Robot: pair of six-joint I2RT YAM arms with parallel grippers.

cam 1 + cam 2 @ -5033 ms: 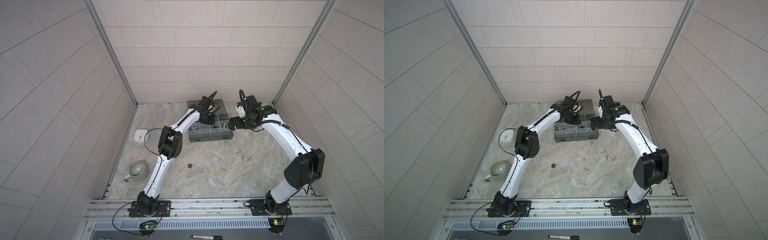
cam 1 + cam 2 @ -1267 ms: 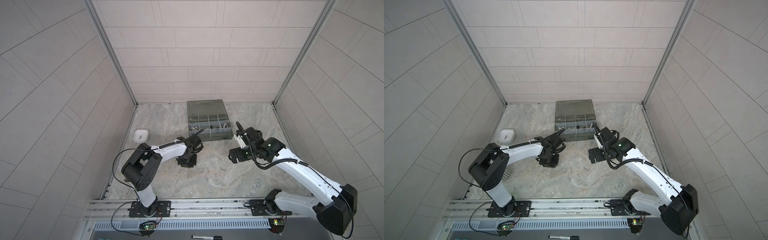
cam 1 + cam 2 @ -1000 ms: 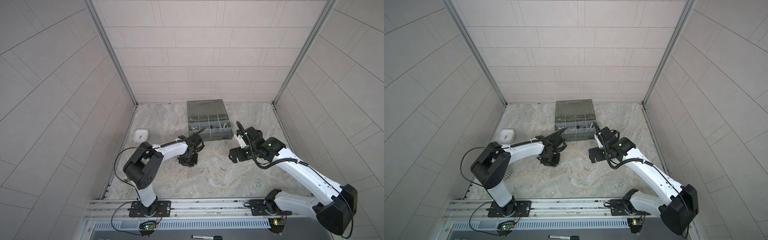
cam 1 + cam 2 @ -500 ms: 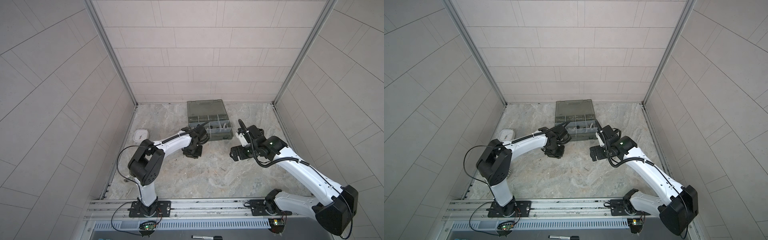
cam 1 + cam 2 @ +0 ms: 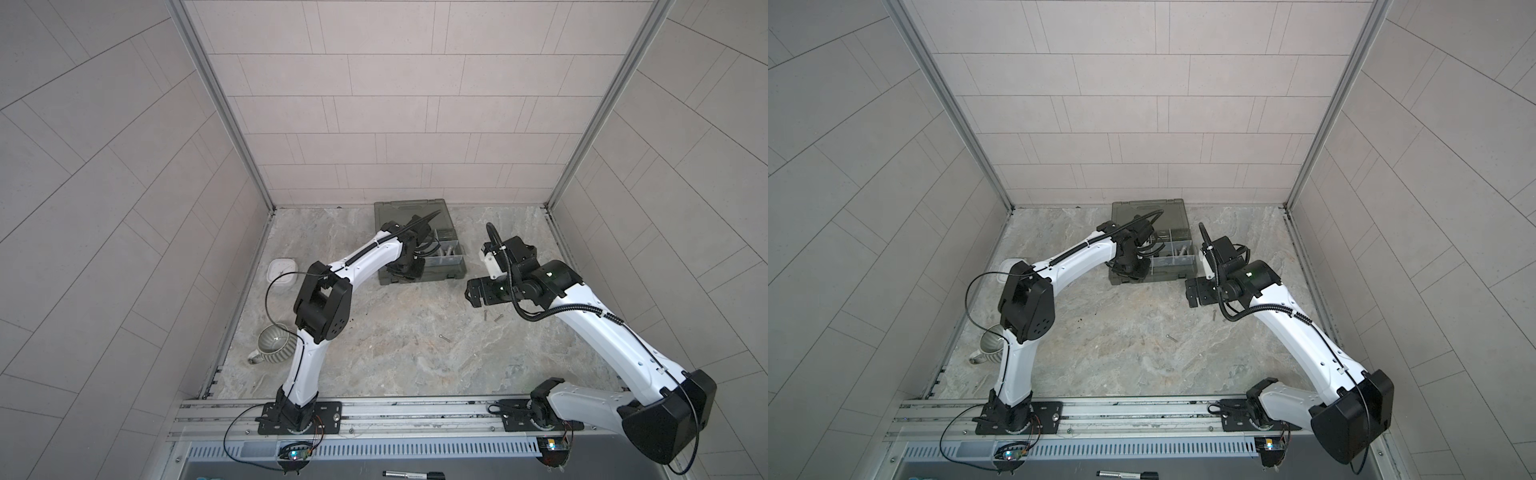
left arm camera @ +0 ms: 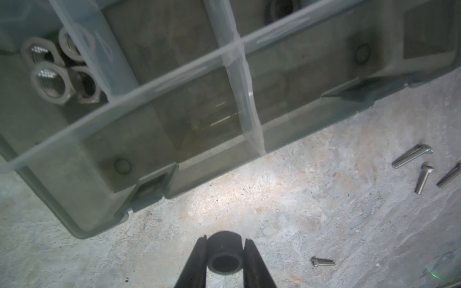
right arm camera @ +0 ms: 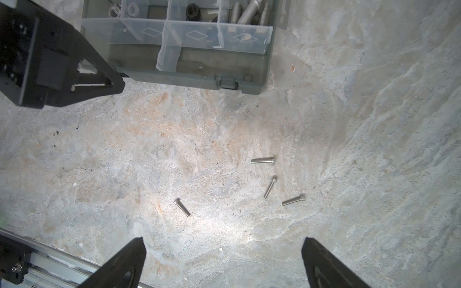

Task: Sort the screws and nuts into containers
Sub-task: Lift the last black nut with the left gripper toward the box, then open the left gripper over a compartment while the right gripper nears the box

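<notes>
My left gripper [image 6: 225, 240] is shut on a black nut [image 6: 224, 249] and hangs over the table just off the front edge of the grey-green organizer case [image 5: 415, 212]. One of its containers [image 6: 174, 82] holds several silver nuts [image 6: 50, 82]; the one nearest the held nut looks bare. In both top views the left gripper [image 5: 405, 274] sits over the case's front left corner. My right gripper [image 7: 224, 245] is open above the table, with several thin silver screws [image 7: 270, 187] lying ahead of it. Thick screws [image 7: 249, 12] lie in a corner compartment.
A ribbed grey mug [image 5: 276, 343] and a white square clock [image 5: 281, 271] stand along the left wall. A black marker pen [image 5: 411, 474] lies below the front rail. The left gripper's black body [image 7: 50, 62] shows beside the case in the right wrist view.
The left gripper has travelled from the middle of the table back to the case's front edge, carrying the black nut. The right gripper has barely moved and stays open.
</notes>
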